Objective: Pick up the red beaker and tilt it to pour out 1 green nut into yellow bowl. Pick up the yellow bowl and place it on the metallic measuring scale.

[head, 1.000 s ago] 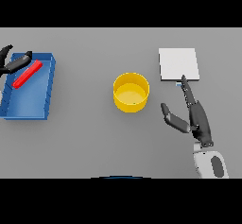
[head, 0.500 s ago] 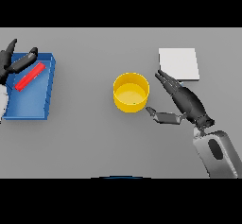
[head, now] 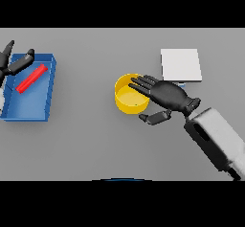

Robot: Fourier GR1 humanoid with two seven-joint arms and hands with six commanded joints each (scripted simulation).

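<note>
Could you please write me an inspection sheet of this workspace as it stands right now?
Surface: grey table, flat and even.
Job's things: yellow bowl near the centre, upright; metallic measuring scale to its right, nothing on it; red beaker lying in the blue tray at the left. A tiny green nut can be made out in the bowl.
Clutter: nothing seen.
Hands: right hand open, fingers reaching over the bowl's right rim, thumb below it; left hand open at the tray's upper left corner.
Cables: nothing seen.
Surroundings: nothing seen.
</note>
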